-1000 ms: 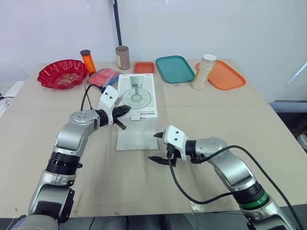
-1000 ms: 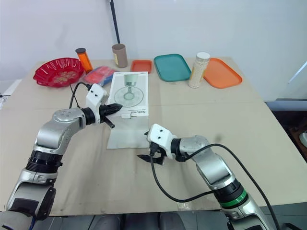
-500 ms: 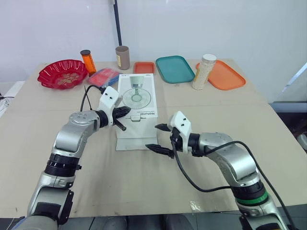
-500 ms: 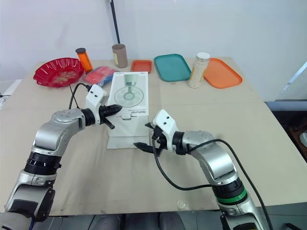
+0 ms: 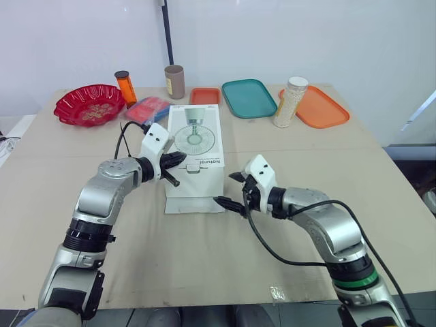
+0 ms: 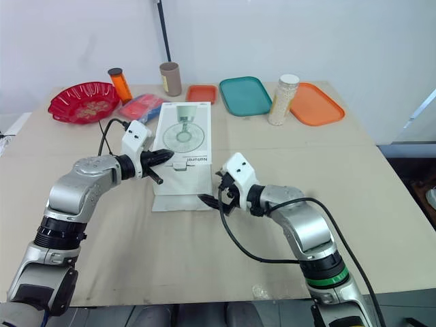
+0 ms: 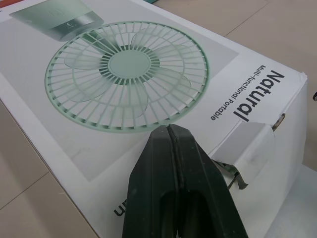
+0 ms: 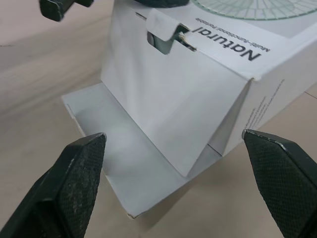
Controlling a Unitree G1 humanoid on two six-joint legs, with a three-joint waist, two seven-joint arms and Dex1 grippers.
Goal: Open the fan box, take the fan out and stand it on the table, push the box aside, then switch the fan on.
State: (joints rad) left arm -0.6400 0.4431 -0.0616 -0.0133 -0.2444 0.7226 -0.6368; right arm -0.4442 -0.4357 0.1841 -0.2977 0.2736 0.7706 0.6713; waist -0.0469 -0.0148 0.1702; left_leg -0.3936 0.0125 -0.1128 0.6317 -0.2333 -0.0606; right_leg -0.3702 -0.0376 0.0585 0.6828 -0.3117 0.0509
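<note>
Right gripper (image 5: 225, 188), spread wide, draws up to the fan box's (image 5: 194, 153) opened flap (image 5: 187, 203) at 6 o'clock; left gripper (image 5: 177, 159), pinched shut, rests atop the box, mid-bench (image 5: 293, 167) before a white wall (image 5: 306, 34).

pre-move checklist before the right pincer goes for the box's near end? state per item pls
1. Left pincer shut, over the top of the fan box: ok.
2. Left pincer actually pressing the box: cannot tell.
3. Right pincer open, facing the near end: ok.
4. Outer flap folded down flat on the table: ok.
5. End panel out of the opening: not ok, it covers it.
6. Fan's pose inside: cannot tell.
</note>
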